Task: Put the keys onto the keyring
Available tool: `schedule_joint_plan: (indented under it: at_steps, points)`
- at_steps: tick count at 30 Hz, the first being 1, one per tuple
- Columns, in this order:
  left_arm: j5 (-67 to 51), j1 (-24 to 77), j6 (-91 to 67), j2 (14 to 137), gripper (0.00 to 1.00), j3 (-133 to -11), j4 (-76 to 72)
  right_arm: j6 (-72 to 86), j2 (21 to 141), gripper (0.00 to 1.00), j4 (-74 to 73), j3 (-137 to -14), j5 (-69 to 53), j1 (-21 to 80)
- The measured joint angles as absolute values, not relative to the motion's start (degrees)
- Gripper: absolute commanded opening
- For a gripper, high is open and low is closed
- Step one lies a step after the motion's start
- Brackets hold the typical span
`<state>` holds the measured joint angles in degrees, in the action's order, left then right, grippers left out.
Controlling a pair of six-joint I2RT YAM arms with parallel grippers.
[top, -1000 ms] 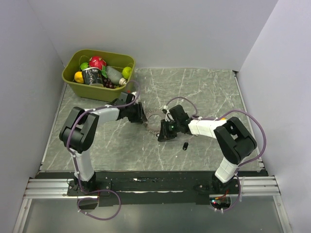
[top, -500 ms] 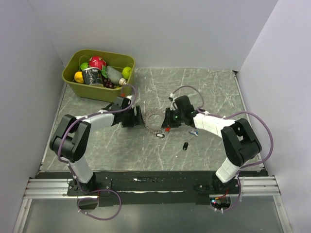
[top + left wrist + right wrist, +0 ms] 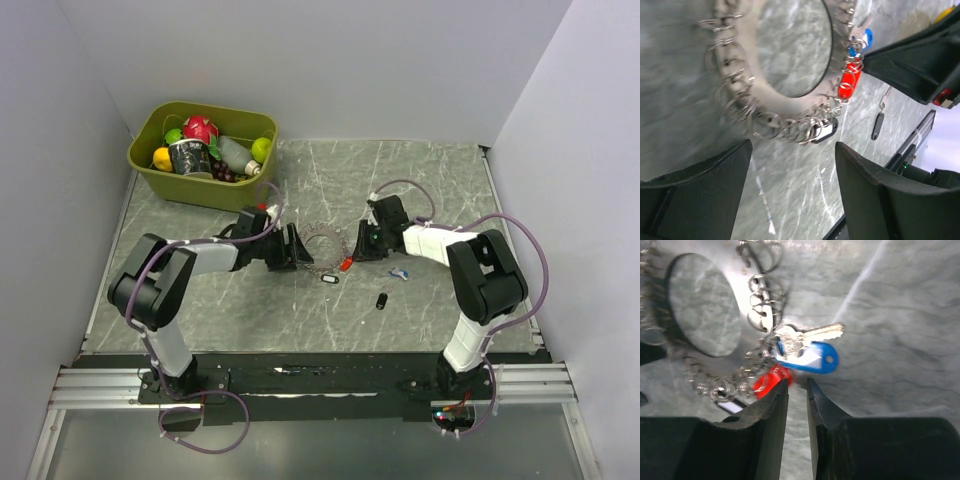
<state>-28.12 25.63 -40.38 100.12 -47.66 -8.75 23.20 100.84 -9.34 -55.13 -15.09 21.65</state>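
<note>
The keyring [image 3: 318, 236] is a wide hoop hung with several small split rings, lying flat mid-table. In the left wrist view the keyring [image 3: 740, 107] carries a red key [image 3: 849, 82], a blue key [image 3: 862, 40] and a white-tagged key [image 3: 822, 132]. My left gripper [image 3: 794, 147] stands open just short of the hoop, nothing between its fingers. My right gripper [image 3: 797, 385] has a narrow empty gap, its left fingertip against the red key [image 3: 767, 380], below the blue key [image 3: 810, 357]. A black key [image 3: 382, 300] and a pale blue key [image 3: 400, 271] lie loose.
An olive bin [image 3: 150, 170] of toy fruit and a can stands at the back left. White walls close the table in on three sides. The two arms reach in from either side of the hoop.
My left gripper has opened and let go of the hoop. My right gripper has drawn back to the upper right, leaving the red and white-tagged keys at the hoop's near edge.
</note>
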Motion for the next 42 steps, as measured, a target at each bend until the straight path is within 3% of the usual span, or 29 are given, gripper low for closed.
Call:
schedule_joint_plan:
  at_steps: [13,23,34,38,42]
  points:
    - [-28.1,27.1,-39.2,104.6,0.73,-55.3,-3.2,24.3,99.6,0.28,-6.5,-52.2,-16.6,28.5]
    - [-22.8,27.1,-35.5,104.8,0.74,-58.6,2.2,27.5,99.3,0.28,-5.3,-49.8,-24.7,37.1]
    - [-16.8,27.2,-33.6,96.2,0.72,-53.0,3.7,24.5,92.4,0.26,-9.9,-52.9,-17.5,35.8]
    - [-16.6,27.2,-33.7,93.4,0.72,-50.3,3.0,22.9,95.1,0.0,-10.5,-60.7,-15.5,33.5]
    - [-17.1,27.2,-33.9,92.5,0.72,-47.5,1.2,21.9,103.7,0.0,-10.9,-70.1,-15.3,32.2]
